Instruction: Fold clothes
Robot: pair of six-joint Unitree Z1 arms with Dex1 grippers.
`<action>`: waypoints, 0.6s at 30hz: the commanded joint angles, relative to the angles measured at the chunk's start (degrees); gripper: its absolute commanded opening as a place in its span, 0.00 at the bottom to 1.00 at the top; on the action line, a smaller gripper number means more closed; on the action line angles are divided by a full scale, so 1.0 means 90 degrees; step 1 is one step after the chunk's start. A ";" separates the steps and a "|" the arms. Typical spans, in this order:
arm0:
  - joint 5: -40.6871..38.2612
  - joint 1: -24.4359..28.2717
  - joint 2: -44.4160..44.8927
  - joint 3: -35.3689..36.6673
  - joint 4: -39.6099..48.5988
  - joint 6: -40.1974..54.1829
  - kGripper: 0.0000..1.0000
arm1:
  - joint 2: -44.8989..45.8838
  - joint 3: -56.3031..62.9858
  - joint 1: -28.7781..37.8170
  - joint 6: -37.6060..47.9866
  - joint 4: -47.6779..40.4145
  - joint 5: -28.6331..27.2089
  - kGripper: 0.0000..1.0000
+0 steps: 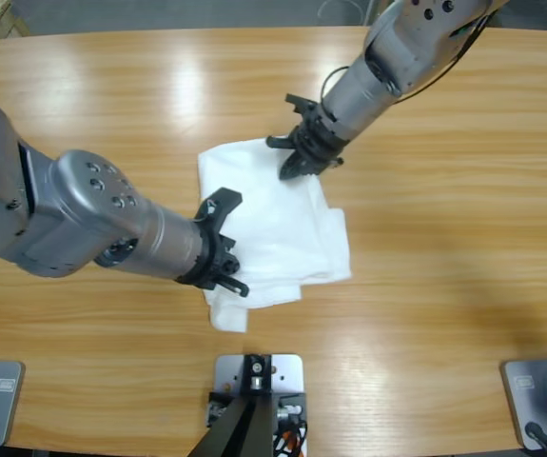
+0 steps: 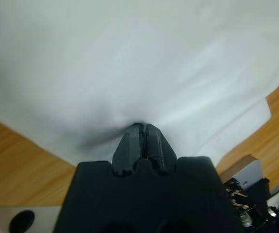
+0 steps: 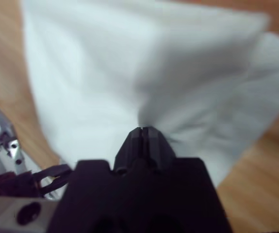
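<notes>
A white T-shirt [image 1: 273,224] is seen lying folded into a compact, roughly rectangular bundle near the middle of the long wooden desk [image 1: 463,238], with layered edges showing along its near side and a narrow flap protruding at its lower left corner. No printed mark or label can be made out on the exposed fabric. The left gripper [image 1: 224,249] is placed at the bundle's left edge, reached in from the left side of the high view on a thick silver-grey arm [image 1: 73,219]. In the left wrist view the left gripper [image 2: 142,127] is shown with its jaws pressed together, a pinch of the white cloth [image 2: 139,63] gathered at their tips so that creases radiate from that point. The right gripper [image 1: 303,157] is set at the bundle's far right corner, brought down from the upper right on the other arm [image 1: 397,48]. In the right wrist view the right gripper [image 3: 143,130] is likewise seen with its jaws closed on a fold of the fabric [image 3: 129,73], which is drawn into a small pucker there. Bare wood is visible around the bundle on every side.
</notes>
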State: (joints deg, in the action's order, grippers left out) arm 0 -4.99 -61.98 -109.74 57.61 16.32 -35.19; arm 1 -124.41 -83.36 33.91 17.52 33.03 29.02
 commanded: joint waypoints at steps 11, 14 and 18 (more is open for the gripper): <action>-0.0461 0.0454 0.0660 0.0025 -0.0170 0.0055 0.02 | 0.1360 -0.0031 -0.0924 -0.0988 0.1059 -0.0916 0.24; -0.0445 0.0696 0.1373 0.0347 -0.0042 0.0451 0.95 | 0.2503 0.0061 -0.0877 -0.1244 0.1379 -0.1221 1.00; -0.0369 0.0877 0.1186 0.1595 0.1427 0.1893 1.00 | 0.3546 0.0069 -0.0864 -0.1400 0.2702 -0.1410 1.00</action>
State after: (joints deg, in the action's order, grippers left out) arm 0 -8.63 -56.63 -100.63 60.57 15.77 -32.07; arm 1 -108.31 -83.95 25.59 7.65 44.32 19.34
